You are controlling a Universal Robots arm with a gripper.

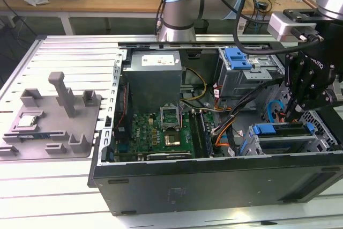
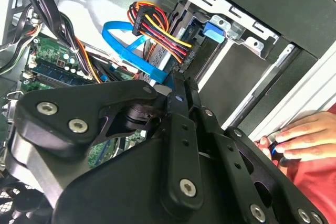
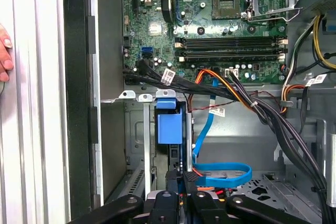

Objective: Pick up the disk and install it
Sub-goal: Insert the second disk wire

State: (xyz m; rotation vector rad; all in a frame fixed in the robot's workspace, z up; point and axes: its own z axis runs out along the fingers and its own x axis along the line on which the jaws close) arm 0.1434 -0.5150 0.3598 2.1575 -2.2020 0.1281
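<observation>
Blue-framed disk (image 3: 169,124), on edge, seated in grey drive cage (image 3: 137,129)

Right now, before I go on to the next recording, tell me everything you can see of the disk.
The disk stands on edge in the grey metal drive bay at the exterior view's right end of the open computer case. Its blue plastic carrier frame shows along the upper edge; the body is mostly hidden between bay walls, and no label is visible. In the first wrist view a blue flat cable loops beside it. The hand hangs just above; contact cannot be judged.
</observation>
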